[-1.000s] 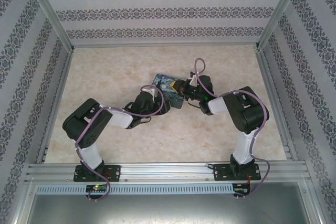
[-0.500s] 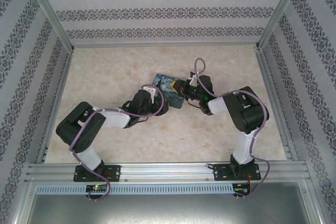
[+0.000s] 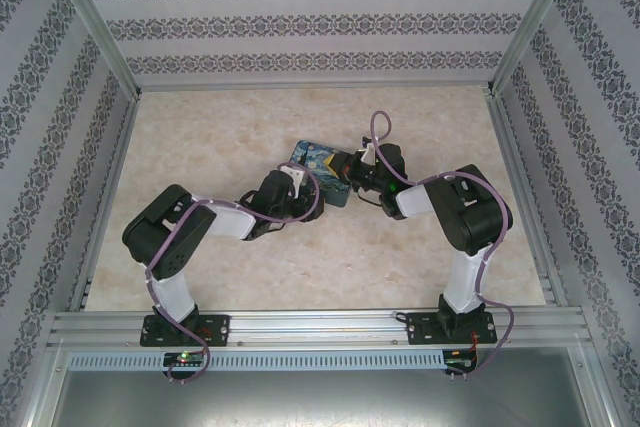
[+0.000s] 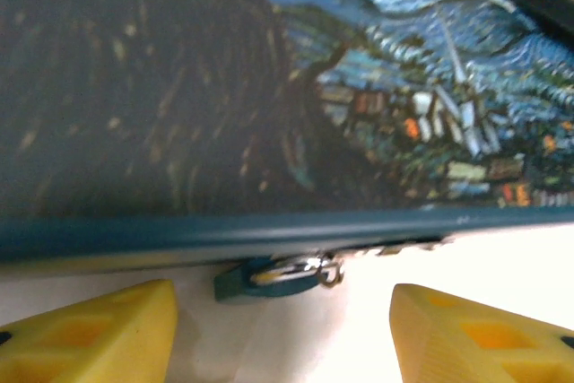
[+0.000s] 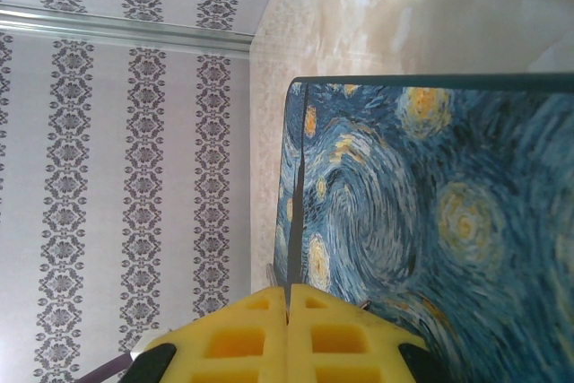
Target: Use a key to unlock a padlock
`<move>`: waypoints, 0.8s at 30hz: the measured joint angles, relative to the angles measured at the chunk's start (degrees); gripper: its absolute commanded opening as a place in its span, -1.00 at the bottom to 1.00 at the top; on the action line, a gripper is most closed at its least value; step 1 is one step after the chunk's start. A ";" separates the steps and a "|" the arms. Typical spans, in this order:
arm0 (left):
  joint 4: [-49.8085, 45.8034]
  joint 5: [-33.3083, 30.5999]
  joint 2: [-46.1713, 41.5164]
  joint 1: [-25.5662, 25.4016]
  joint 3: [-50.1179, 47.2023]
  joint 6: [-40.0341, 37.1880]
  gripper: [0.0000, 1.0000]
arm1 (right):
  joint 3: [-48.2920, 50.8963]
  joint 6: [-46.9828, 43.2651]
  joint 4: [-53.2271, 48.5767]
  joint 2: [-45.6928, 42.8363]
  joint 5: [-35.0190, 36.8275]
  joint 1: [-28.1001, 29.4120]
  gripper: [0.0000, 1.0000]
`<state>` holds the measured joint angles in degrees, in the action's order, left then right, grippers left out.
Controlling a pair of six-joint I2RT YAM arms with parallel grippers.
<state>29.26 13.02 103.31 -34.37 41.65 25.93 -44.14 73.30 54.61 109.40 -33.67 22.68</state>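
The small teal padlock (image 4: 269, 279) lies under the lower edge of the Starry Night box (image 4: 269, 87), its metal shackle (image 4: 309, 268) against that edge. My left gripper (image 4: 282, 338) is open, its yellow fingers (image 4: 90, 334) standing either side of the padlock and short of it. From above, the left gripper (image 3: 293, 187) sits at the box's (image 3: 318, 162) near-left side and my right gripper (image 3: 350, 169) at its right side. The right gripper (image 5: 289, 298) is shut, fingertips over the box's painted top. The key is hidden.
The box lies mid-table on the beige marbled surface (image 3: 220, 127). Patterned walls (image 3: 320, 22) and metal rails close in the back and both sides. Open table lies to the left, right and behind the box.
The left arm's elbow swung out to the left and came back; its gripper stayed at the box's near-left edge. The right arm has not moved.
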 measured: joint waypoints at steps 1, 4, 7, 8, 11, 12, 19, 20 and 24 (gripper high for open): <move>0.55 -0.02 0.31 0.00 0.07 -0.07 0.28 | 0.00 -0.02 0.04 0.04 0.00 0.00 -1.00; 1.22 -0.22 0.61 0.00 0.07 -0.07 0.27 | 0.00 0.00 0.07 0.09 0.02 -0.02 -1.00; 2.47 -0.22 1.14 0.00 0.07 -0.04 0.26 | -0.07 -0.02 0.42 0.31 0.17 0.00 -1.00; 2.95 -0.20 1.33 0.00 0.09 -0.04 0.26 | -0.13 0.00 0.50 0.44 0.20 0.00 -1.00; 4.22 0.15 1.88 0.00 0.13 0.17 0.26 | -0.44 0.00 0.76 0.79 0.20 0.00 -1.00; 4.72 0.48 2.03 0.00 0.13 0.44 0.26 | -0.48 -0.02 0.81 0.83 0.22 0.00 -1.00; 7.34 4.02 2.84 0.85 0.13 3.06 0.27 | -0.74 -0.02 0.96 1.05 0.83 -0.02 -1.00; 7.58 4.81 2.89 0.85 0.15 3.37 0.27 | -0.76 -0.02 0.98 1.07 0.83 -0.02 -1.00; 8.15 7.93 3.17 0.70 0.50 4.46 0.27 | -0.83 0.00 1.38 1.38 0.81 0.00 -1.00</move>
<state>37.41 20.95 106.48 -33.67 42.15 30.39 -44.97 73.30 55.99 110.78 -32.86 22.68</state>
